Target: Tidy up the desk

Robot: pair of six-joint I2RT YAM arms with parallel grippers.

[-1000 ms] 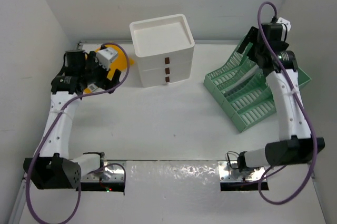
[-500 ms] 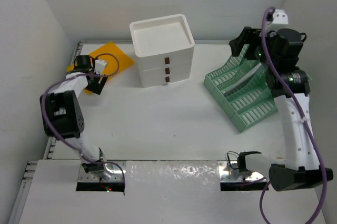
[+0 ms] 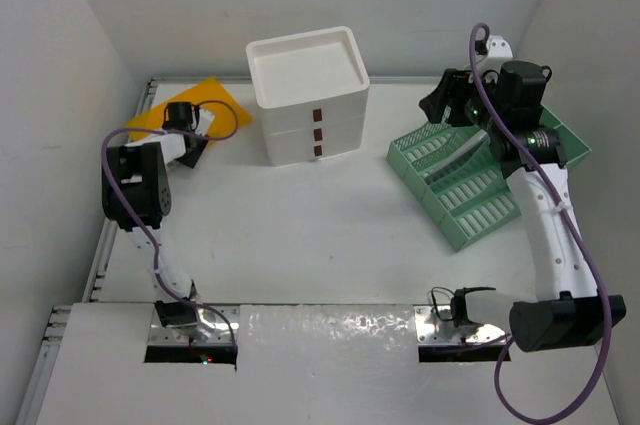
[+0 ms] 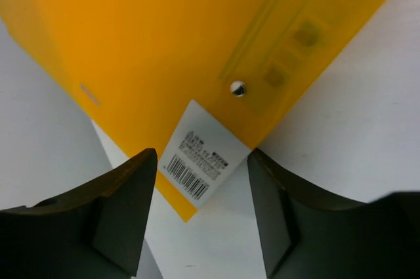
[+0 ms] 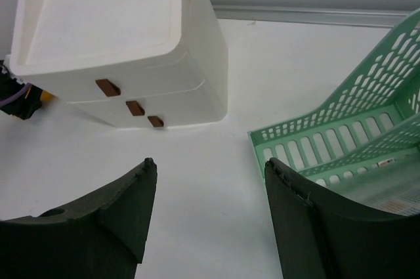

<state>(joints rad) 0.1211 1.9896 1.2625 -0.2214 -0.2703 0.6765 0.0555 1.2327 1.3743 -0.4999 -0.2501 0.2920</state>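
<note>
Plainly the desk is not something to lift: it fills the middle and lower part of the overhead view, a broad white slab with metal rails at its edges. I judge it heavy, stiff and fixed in place. Its top looks smooth and hard, so thin things will lie flush on it and likely slide rather than rise when nudged. No grip belongs on the desk itself; the hold goes on what lies on it.

At the upper left of the overhead view the left gripper hangs over a yellow folder lying flat on the desk. In the left wrist view its jaws stand apart on either side of the folder's near corner, where a barcode label sits. They are released, holding nothing. The folder looks light, thin and bendy, so I would take it at that free corner or edge, pinching across its thickness.

At the upper right, the right gripper hovers above the desk between the white drawer unit and the green file rack. Its jaws are likewise parted, with only bare tabletop between them.
</note>
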